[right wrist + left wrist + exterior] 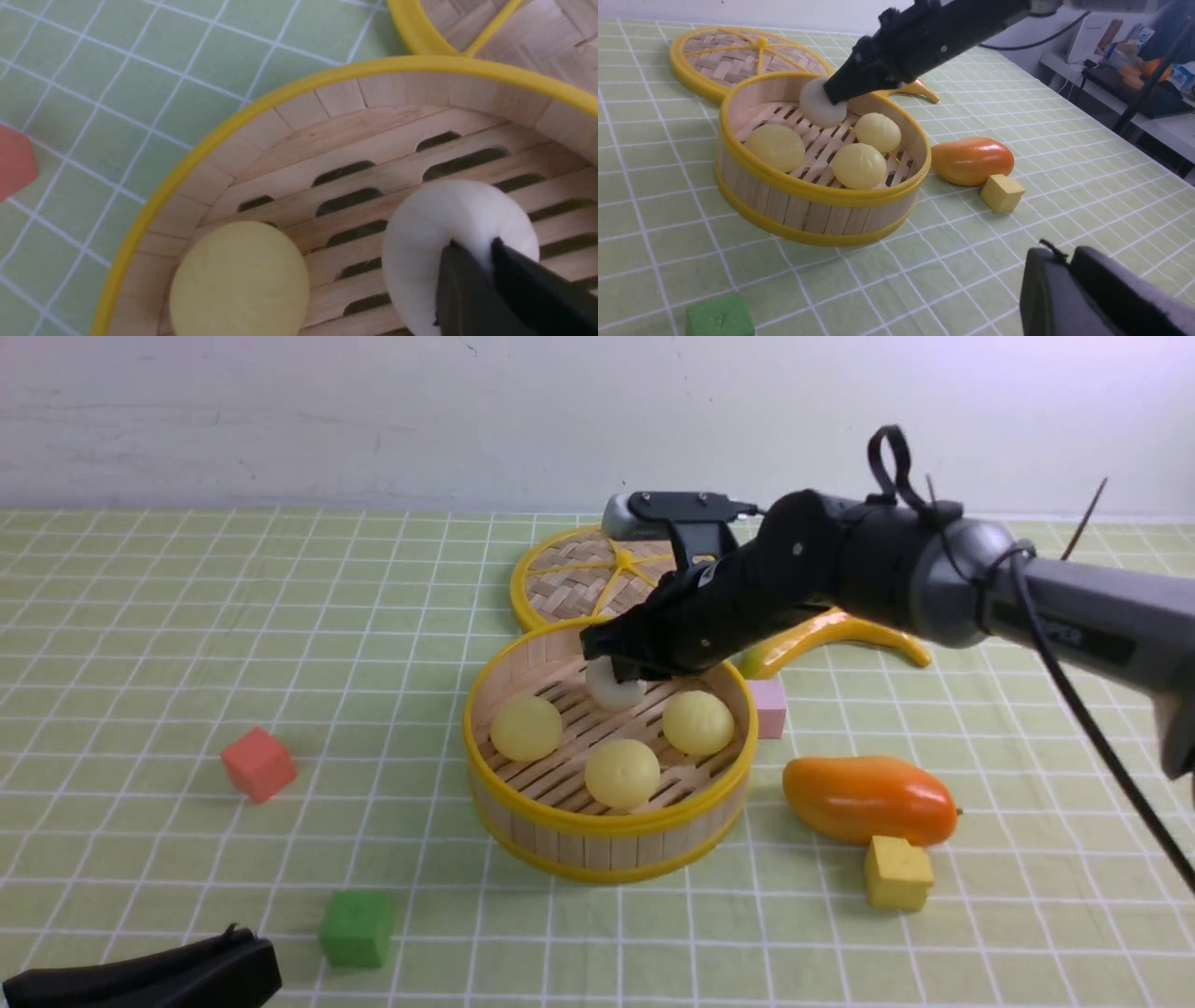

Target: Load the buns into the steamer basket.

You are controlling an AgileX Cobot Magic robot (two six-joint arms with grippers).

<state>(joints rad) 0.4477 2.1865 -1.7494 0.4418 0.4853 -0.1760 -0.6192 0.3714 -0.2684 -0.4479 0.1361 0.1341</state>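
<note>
The steamer basket [607,821] [817,196] [187,163] stands mid-table with three pale yellow buns [526,728] [622,772] [697,721] on its slatted floor. My right gripper [616,667] [833,95] [472,245] reaches over the far rim and is shut on the off-white bun [611,691] [817,109] [448,219]. Its fingertips pinch into the soft top, and the bun hangs above the slats at the back of the basket, beside a yellow bun [239,280]. My left gripper [243,943] [1059,252] hovers shut and empty at the near left table edge.
The woven lid [579,574] lies flat behind the basket. A yellow banana [831,635] and a pink cube [767,707] lie to its right. A mango [868,798] and a yellow cube [898,873] are nearer. A red cube [259,763] and a green cube [357,927] sit on the left.
</note>
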